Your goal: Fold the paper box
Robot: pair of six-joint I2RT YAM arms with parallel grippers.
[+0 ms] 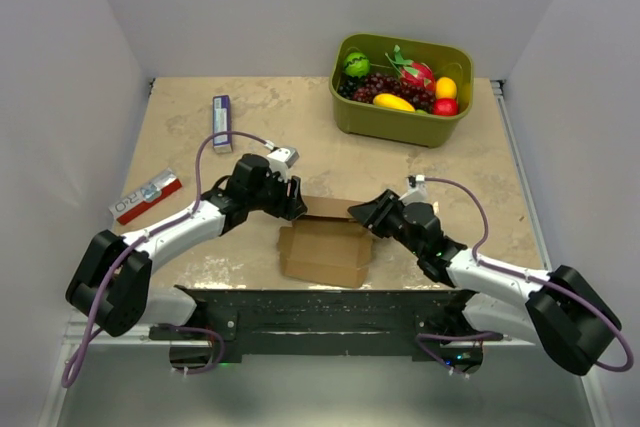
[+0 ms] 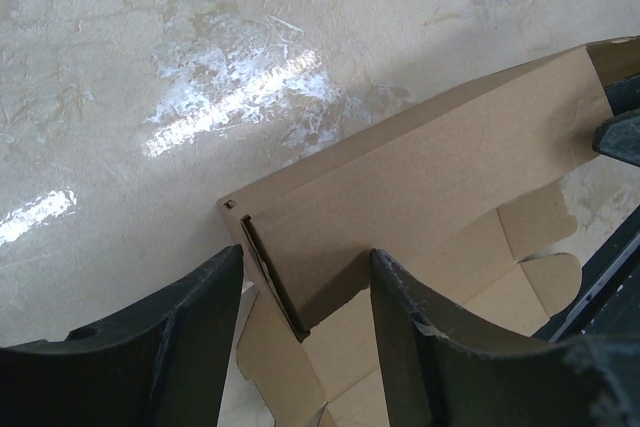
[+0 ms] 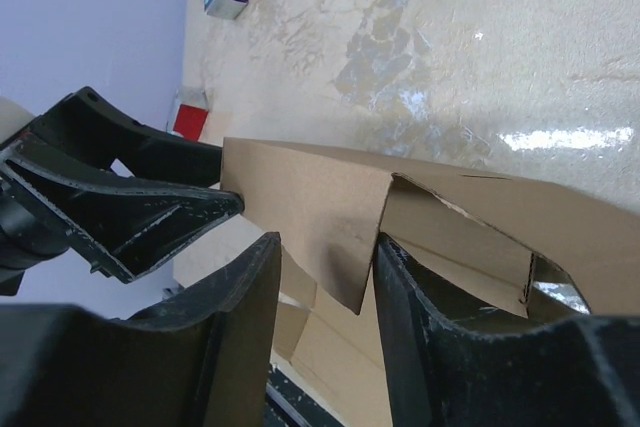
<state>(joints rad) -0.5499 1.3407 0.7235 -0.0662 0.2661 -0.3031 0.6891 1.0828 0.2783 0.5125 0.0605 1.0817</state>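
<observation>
The paper box [image 1: 325, 242] is plain brown cardboard, partly folded, lying at the table's near middle with its back wall raised. My left gripper [image 1: 296, 203] is at the box's back left corner. In the left wrist view its jaws [image 2: 305, 292] are open and straddle the end of the raised wall [image 2: 420, 162]. My right gripper [image 1: 364, 214] is at the box's back right corner. In the right wrist view its jaws [image 3: 325, 272] are open with a hanging flap [image 3: 320, 217] between them. The flap's edge is close to the right finger [image 3: 430, 337].
A green bin [image 1: 400, 125] of toy fruit stands at the back right. A slim purple-and-white box [image 1: 222, 122] lies at the back left. A red-and-white box [image 1: 147, 197] lies at the left. The black base plate [image 1: 320, 307] runs along the near edge.
</observation>
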